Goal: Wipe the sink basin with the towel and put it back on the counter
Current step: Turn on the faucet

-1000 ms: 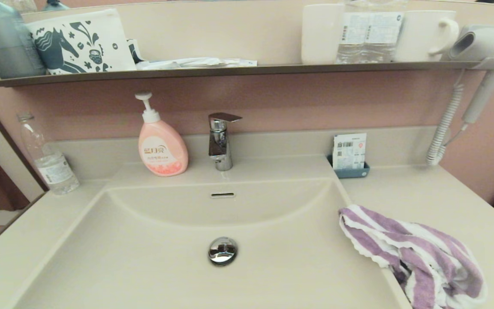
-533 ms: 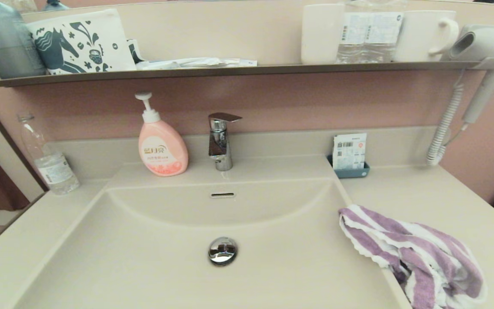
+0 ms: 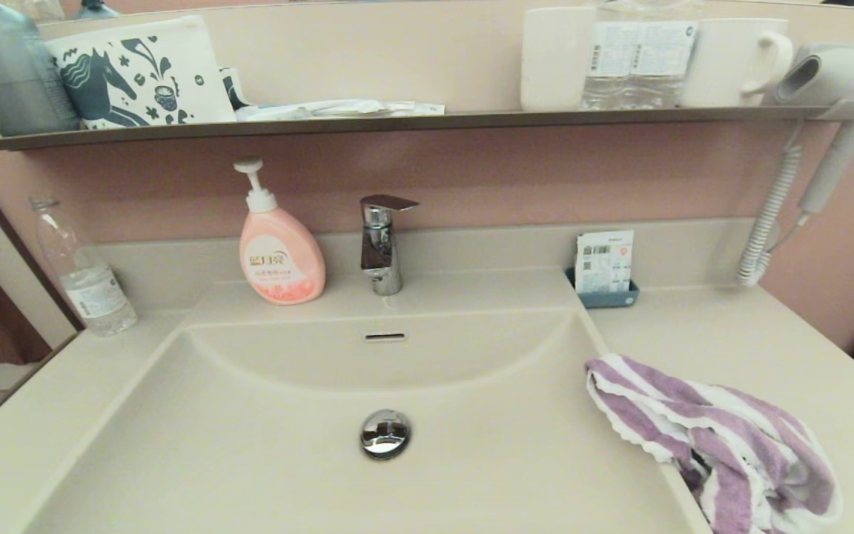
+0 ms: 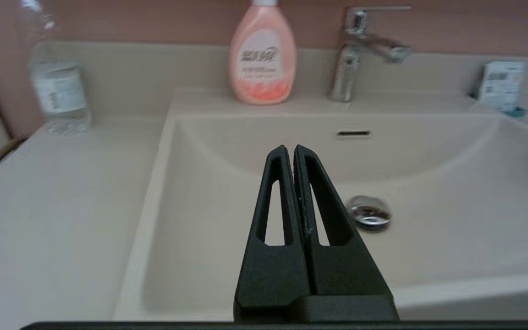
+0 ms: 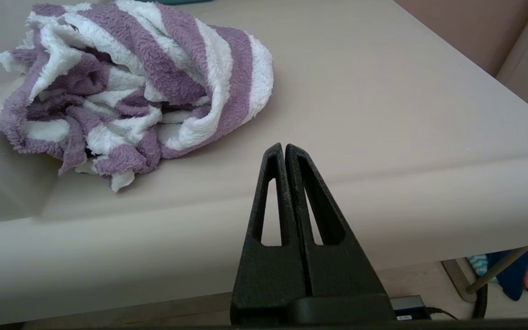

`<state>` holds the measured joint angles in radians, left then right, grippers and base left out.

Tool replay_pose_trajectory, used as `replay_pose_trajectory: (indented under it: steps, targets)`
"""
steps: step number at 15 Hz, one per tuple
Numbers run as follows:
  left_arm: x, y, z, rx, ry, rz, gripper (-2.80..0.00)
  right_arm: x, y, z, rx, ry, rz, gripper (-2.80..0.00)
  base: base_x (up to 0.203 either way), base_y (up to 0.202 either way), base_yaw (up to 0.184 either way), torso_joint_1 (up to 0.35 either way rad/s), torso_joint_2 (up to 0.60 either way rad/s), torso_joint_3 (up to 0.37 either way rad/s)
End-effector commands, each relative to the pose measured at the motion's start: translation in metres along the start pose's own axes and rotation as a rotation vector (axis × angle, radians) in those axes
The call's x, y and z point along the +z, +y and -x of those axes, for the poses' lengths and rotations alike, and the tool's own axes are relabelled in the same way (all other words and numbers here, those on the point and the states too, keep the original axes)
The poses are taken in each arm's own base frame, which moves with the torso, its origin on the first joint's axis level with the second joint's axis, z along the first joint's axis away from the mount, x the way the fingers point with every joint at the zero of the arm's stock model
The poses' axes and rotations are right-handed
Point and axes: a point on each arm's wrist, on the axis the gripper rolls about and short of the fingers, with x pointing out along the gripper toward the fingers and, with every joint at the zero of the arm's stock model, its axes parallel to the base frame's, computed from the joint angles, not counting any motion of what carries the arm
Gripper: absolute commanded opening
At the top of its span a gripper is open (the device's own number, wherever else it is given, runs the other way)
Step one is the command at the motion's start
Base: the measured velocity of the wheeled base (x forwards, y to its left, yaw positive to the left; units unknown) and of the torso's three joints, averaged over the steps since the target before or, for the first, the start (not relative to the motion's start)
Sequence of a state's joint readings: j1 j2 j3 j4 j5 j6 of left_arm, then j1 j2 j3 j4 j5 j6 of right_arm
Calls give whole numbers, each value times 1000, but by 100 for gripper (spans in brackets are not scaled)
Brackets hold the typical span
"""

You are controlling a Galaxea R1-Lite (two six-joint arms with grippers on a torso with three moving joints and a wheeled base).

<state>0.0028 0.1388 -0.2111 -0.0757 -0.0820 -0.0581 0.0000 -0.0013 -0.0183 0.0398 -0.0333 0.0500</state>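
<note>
The purple and white striped towel [image 3: 723, 445] lies crumpled on the counter [image 3: 731, 341] to the right of the sink basin [image 3: 264, 445], one corner hanging over the basin's rim. In the basin sit the chrome drain plug [image 3: 385, 432] and the slot overflow hole [image 3: 385, 337]. Neither arm shows in the head view. My right gripper [image 5: 284, 146] is shut and empty, held in front of the counter's front edge, short of the towel [image 5: 131, 91]. My left gripper [image 4: 289, 148] is shut and empty, held before the basin [image 4: 429, 247], left of the drain plug [image 4: 370, 213].
A pink soap pump bottle [image 3: 279, 252] and a chrome tap [image 3: 382, 241] stand behind the basin. A water bottle [image 3: 82, 274] is at back left, a small blue card holder [image 3: 605, 271] at back right. The dark shelf [image 3: 397, 121] holds cups and bottles; a hair dryer [image 3: 835, 81] hangs right.
</note>
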Motion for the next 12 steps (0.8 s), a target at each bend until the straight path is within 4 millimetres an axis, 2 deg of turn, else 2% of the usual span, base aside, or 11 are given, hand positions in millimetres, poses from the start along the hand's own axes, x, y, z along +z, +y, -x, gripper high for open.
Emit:
replay_pose_trajectory:
  steps: [1,4,8,10,12]
  targets:
    - [25,0,-29,-32,119,16,-280,0,0,0,0,1,-1,-280,0,0,0,0,0,0]
    - [38,1,-72,-122,211,39,-280,0,0,0,0,1,-1,-280,0,0,0,0,0,0]
    - [37,1,-138,-185,254,87,-280,0,0,0,0,1,-1,-280,0,0,0,0,0,0]
    - [33,-8,-170,-224,245,98,-280,0,0,0,0,1,-1,-280,0,0,0,0,0,0]
    - [30,-28,-193,-268,230,119,-280,0,0,0,0,1,-1,-280,0,0,0,0,0,0]
